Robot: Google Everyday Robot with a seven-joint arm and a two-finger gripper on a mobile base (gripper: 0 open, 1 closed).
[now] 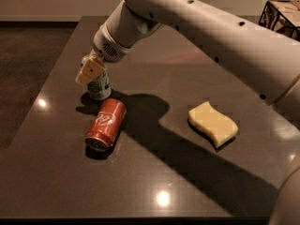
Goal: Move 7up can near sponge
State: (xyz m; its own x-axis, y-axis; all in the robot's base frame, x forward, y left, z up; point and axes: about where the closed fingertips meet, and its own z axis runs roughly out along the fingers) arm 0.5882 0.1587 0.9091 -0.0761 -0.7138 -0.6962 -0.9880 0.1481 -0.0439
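The 7up can (100, 89) stands upright on the dark table (154, 182) at the left, its green and silver side showing. My gripper (93, 73) is down over the can's top and hides it. Whether it grips the can I cannot tell. The pale yellow wavy sponge (213, 123) lies flat on the right side of the table, well apart from the can.
A red can with a white logo (105, 124) lies on its side just in front of the 7up can. My white arm (211, 36) reaches across from the upper right. A dark wire basket (281, 13) sits at the far right corner.
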